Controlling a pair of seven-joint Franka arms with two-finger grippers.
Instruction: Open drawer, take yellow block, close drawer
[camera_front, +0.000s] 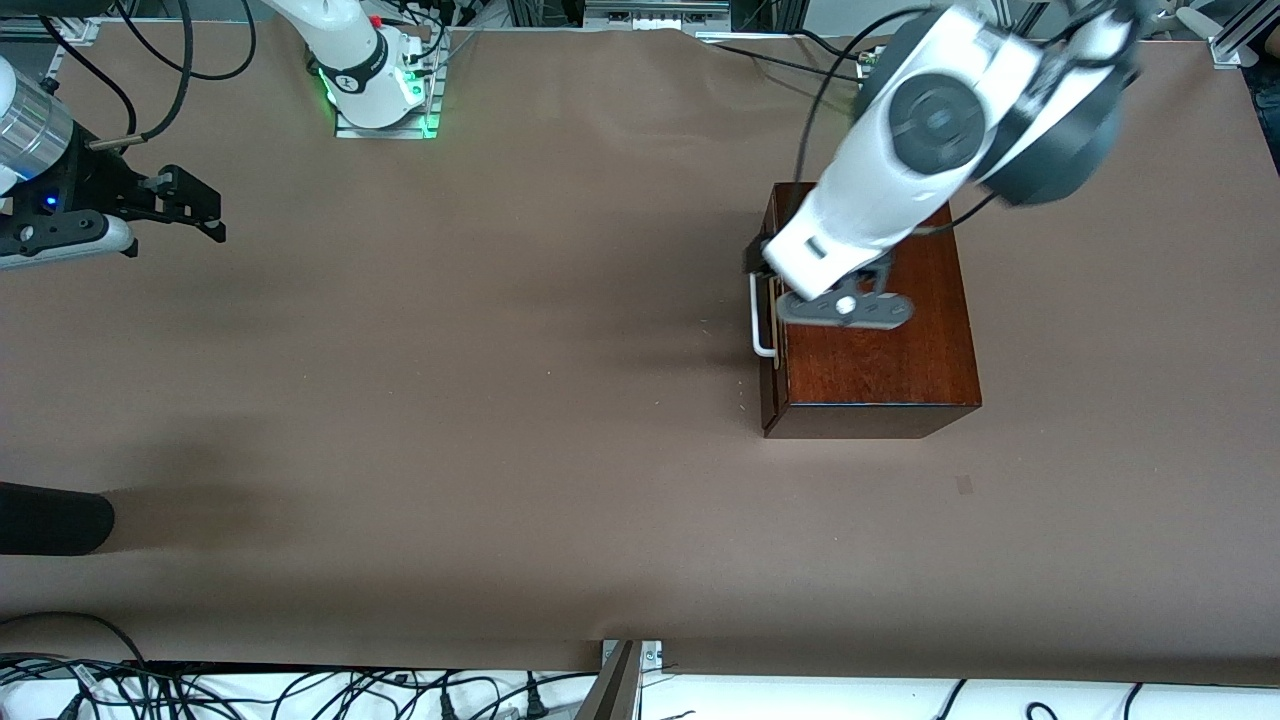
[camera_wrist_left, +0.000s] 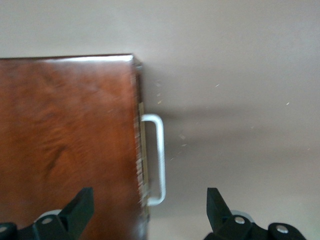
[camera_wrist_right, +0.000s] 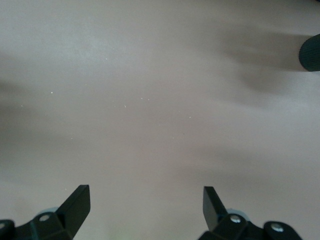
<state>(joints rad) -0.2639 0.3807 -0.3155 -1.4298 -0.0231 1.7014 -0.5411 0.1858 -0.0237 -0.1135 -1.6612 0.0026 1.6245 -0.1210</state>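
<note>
The yellow block is nowhere visible, and the drawer (camera_front: 769, 330) sits shut in the wooden box (camera_front: 875, 345) toward the left arm's end of the table (camera_front: 500, 400). The left gripper (camera_wrist_left: 147, 212) hangs over the box's handle edge, fingers spread wide and empty — its wrist view shows the white handle (camera_wrist_left: 156, 159) between them. The right gripper (camera_wrist_right: 145, 210) waits over bare table, likewise wide open, holding nothing.
</note>
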